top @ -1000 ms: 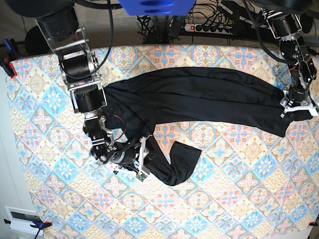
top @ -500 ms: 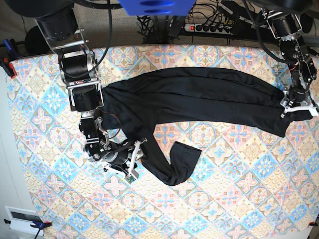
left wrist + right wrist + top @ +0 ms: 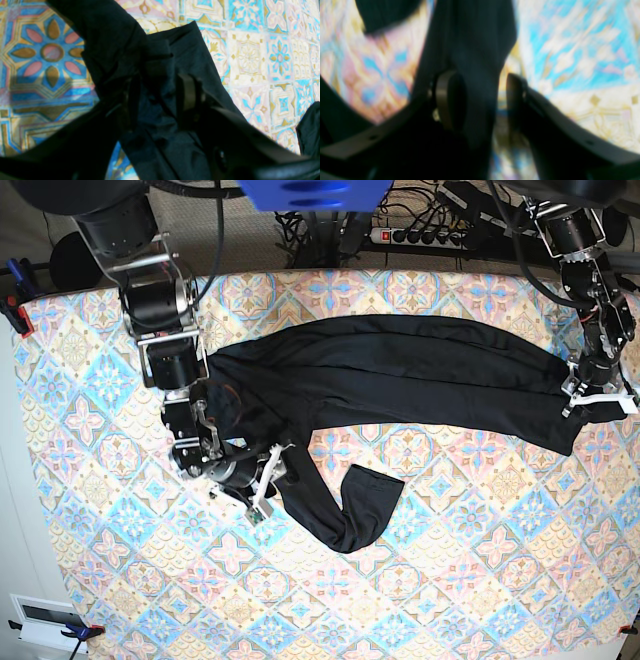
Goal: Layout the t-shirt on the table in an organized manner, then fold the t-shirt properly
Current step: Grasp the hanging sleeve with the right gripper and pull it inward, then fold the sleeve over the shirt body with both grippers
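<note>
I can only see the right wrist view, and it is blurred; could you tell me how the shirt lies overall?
Observer: The shirt stretches in a long bunched band across the far half of the table.
Operator: Thank you. Where is the left gripper?
Observer: The left gripper is at the shirt's opposite end, by the table's edge, part open around bunched cloth.
Operator: Is anything loose near my side?
Observer: One sleeve curls toward the near edge, beside the right gripper.

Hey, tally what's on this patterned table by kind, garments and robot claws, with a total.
Plain black soft fabric long-sleeved t-shirt: 1
Robot claws: 2, the left claw and the right claw
Total: 3
</note>
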